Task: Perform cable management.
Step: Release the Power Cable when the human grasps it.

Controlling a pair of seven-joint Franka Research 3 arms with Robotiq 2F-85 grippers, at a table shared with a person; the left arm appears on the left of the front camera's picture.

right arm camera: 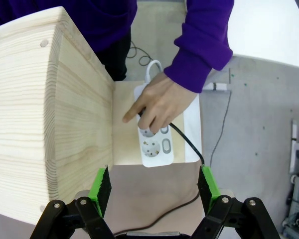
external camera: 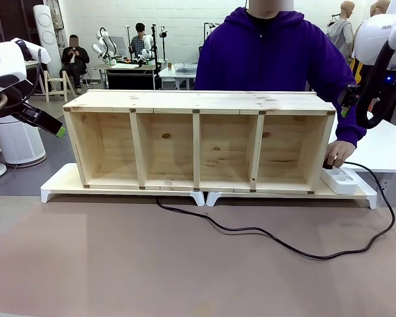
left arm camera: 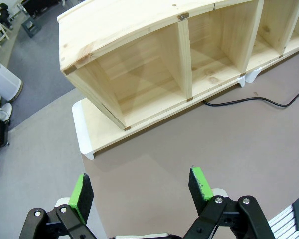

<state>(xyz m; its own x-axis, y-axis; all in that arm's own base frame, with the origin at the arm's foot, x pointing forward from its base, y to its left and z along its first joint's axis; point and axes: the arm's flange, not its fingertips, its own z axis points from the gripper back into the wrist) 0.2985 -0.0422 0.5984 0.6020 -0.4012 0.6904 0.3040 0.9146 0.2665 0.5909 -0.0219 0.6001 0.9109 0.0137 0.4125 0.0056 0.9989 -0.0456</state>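
The cable (external camera: 277, 241) snakes out from under the shelf (external camera: 198, 142), loops across the brown table (external camera: 119, 264) and swings back up to the power strip (external camera: 342, 179) at the shelf's right end. There the person's hand (external camera: 338, 153) is pressed on the strip, fingers over the plug end (the plug itself is hidden under the hand). From the right wrist the hand (right arm camera: 157, 104) covers the top of the strip (right arm camera: 154, 144), and the cable (right arm camera: 187, 142) runs off toward the right claw (right arm camera: 153, 184), which hangs wide open above the strip, holding nothing. The left claw (left arm camera: 142, 186) is open too, empty, hovering over bare table near the shelf's left end (left arm camera: 139, 74), with a stretch of cable (left arm camera: 254, 101) beyond.
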